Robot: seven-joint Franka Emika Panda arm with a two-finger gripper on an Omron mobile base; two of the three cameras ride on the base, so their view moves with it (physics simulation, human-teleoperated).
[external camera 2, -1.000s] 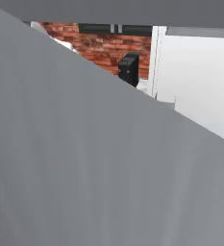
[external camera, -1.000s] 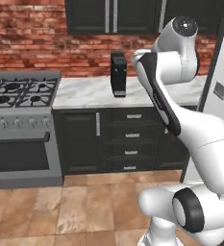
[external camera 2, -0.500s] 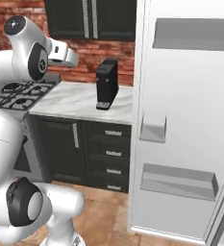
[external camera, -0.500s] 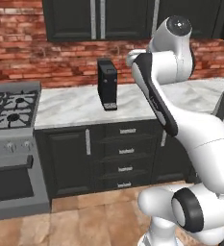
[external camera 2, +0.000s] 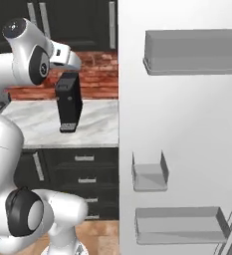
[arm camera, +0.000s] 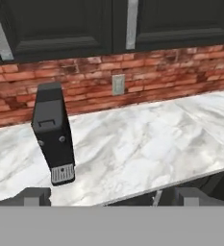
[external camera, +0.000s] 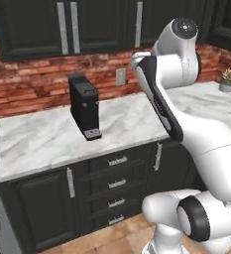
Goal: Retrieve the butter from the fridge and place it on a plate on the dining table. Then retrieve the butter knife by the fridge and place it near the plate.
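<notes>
Our end effector (arm camera: 111, 194) gapes wide, empty, above the marble table (arm camera: 147, 139); tall black coffee machine (arm camera: 53, 139) stands upright there.

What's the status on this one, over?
Tool open, empty. Fridge door open, shelves bare; no butter or knife seen. Black coffee machine on counter ahead, nothing blocking.
</notes>
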